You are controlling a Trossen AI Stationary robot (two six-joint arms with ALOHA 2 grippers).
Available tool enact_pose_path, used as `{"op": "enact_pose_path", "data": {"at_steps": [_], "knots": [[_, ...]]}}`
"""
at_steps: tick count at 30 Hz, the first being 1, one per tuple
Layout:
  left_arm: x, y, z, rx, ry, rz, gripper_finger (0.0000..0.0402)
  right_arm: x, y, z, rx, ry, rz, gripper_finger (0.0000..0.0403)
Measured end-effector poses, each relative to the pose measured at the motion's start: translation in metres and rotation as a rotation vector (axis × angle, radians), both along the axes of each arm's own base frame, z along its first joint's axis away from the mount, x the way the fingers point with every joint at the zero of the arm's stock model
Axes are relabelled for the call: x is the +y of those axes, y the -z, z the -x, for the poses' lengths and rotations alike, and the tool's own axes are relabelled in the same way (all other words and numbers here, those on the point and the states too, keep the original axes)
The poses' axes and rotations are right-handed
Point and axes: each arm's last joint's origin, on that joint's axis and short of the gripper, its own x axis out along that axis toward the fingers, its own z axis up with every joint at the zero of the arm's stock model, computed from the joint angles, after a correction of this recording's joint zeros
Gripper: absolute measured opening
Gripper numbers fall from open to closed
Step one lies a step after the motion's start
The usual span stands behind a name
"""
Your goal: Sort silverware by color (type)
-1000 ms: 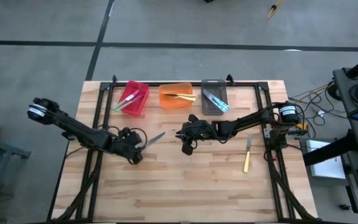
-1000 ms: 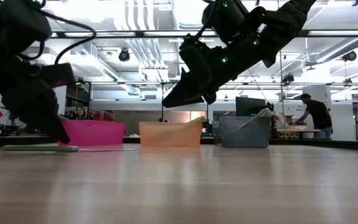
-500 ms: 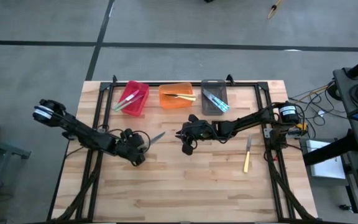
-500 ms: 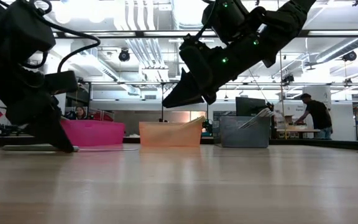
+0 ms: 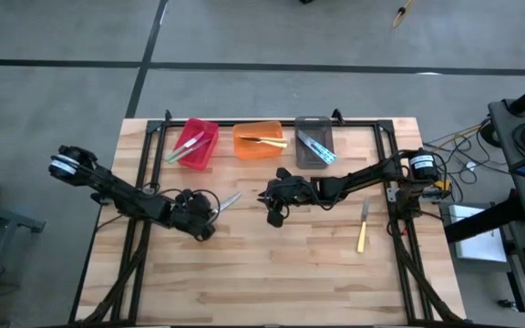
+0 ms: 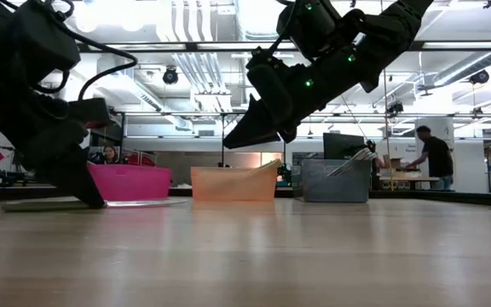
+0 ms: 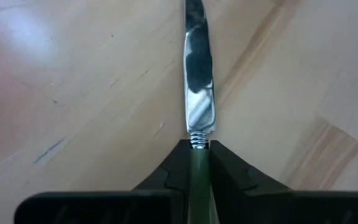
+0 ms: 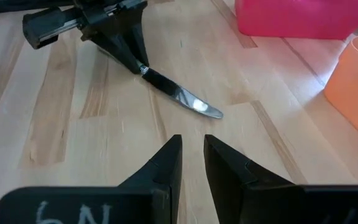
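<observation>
A green-handled knife (image 5: 227, 201) of the silverware lies on the wooden table left of centre, its blade (image 7: 197, 68) pointing toward the far right. My left gripper (image 5: 210, 213) is shut on its handle. My right gripper (image 8: 192, 146) hovers above the table's middle, open with nothing between its fingers, pointing at the knife. A yellow-handled knife (image 5: 363, 228) lies flat on the table's right side. More silverware rests in the red bin (image 5: 195, 144), the orange bin (image 5: 261, 141) and the grey bin (image 5: 314, 142). My left gripper pinches the knife's green handle (image 7: 199, 173) between its two fingers, just behind the blade. The fingers slant down from the table's left and lie along the knife, so the handle runs back between them. The blade (image 8: 182, 98) lies on the table.
The three bins stand in a row at the far edge. Black frame rails (image 5: 392, 182) run along the table's left, right and far sides. Bare wood lies along the near half (image 5: 272, 282). A person (image 6: 433, 162) stands in the room far behind the table.
My left gripper has sunk onto the green knife's handle and shut on it. The knife stays flat on the table. My right gripper has kept still.
</observation>
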Motion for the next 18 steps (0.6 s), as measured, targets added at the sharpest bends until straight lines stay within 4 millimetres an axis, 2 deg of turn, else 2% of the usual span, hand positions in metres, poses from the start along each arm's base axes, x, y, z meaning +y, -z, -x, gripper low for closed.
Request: {"op": "enact_pose_path", "data": {"at_steps": [8, 18], "knots": [[-0.005, -0.02, -0.009, -0.029, 0.019, 0.041, 0.0007, 0.0, 0.002, 0.001, 0.022, -0.001, 0.002, 0.0059], [-0.005, -0.027, -0.007, -0.033, 0.033, 0.066, 0.0004, 0.0, 0.006, 0.004, 0.054, -0.001, 0.001, 0.0059]]}}
